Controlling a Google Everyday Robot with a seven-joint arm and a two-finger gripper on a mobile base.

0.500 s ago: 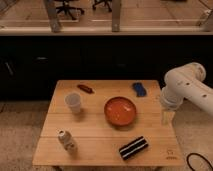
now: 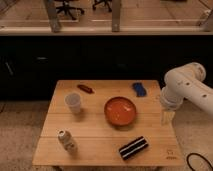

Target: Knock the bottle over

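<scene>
The bottle (image 2: pixel 66 141) is small and pale grey-beige with a round whitish top that is darker in the middle. It stands near the front left corner of the wooden table (image 2: pixel 100 130), in front of a wider white paper cup (image 2: pixel 73 102). My gripper (image 2: pixel 166 118) hangs from the white arm (image 2: pixel 185 87) at the table's right edge, pointing down. It is far to the right of the bottle and touches nothing.
An orange-red bowl (image 2: pixel 121 111) sits mid-table. A blue object (image 2: pixel 139 89) lies at the back right and a small brown one (image 2: pixel 85 88) at the back left. A black-and-white striped packet (image 2: pixel 133 147) lies front right. A dark counter stands behind the table.
</scene>
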